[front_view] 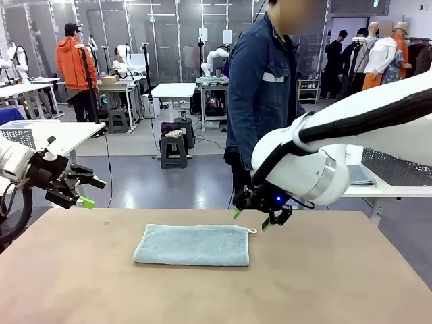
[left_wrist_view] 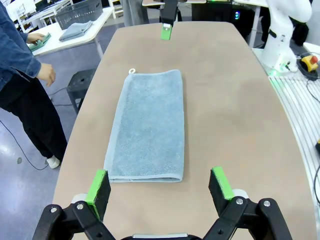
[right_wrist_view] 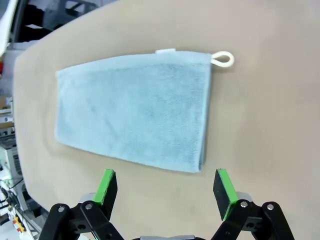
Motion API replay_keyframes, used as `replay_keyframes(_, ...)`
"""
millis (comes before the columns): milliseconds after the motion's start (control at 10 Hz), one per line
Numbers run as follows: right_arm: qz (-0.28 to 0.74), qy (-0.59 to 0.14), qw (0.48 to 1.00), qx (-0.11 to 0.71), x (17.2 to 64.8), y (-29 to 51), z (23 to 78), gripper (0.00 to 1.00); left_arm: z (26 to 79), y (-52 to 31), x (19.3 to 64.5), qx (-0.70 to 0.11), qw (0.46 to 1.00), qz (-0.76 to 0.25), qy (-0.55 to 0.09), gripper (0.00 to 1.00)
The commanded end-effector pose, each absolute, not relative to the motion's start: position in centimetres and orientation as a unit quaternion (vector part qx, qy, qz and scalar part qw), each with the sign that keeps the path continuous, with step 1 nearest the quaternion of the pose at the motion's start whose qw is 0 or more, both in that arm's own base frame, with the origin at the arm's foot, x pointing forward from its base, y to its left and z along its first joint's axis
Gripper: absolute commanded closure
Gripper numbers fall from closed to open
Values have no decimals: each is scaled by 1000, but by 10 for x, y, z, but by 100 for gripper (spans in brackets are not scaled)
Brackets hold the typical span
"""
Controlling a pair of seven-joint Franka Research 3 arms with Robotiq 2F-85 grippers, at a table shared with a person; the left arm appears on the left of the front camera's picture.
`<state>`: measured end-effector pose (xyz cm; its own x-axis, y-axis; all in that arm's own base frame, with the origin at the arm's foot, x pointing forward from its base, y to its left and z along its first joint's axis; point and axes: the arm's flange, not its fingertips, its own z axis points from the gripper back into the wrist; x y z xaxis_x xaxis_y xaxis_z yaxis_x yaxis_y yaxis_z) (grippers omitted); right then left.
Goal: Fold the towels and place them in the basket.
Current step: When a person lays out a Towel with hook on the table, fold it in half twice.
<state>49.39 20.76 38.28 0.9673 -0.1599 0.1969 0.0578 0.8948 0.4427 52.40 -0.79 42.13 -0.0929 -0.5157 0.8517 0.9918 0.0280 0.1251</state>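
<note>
Towel lies flat mid-tabletop, a long strip running 9–3. It looks already doubled, judging by the layered edge at the 3 o'clock end. Its loop sticks out at the 2 o'clock corner. Right gripper hovers just above that corner, jaws apart, nothing in them. Left gripper is raised off the 9 o'clock edge of the tabletop, also apart and empty, well clear of the towel. The basket sits on the side table out past 3 o'clock, near the person. I read the step in hand as the next fold: 3 o'clock end over to 9. Drop the right gripper onto the short edge itself, not the loop, since the loop alone will likely drag one layer and skew it. Get one finger under both layers and close fully before you lift. Terry is limp, so a single-corner lift should sag diagonally. Bring the left gripper in for the 4 o'clock corner of the same edge, or at least pin the 9 o'clock end so the strip can't slide. Lift low, sweep toward 9, lay edge on edge, and release only once it's flat. Mind the pads scraping the tabletop on the way down.
</note>
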Motion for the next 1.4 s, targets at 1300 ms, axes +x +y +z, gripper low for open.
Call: replay_keyframes(1300,-60,-120,991,30,542,265,305,3,424,-9,522,-302,600,-628,-392,0)
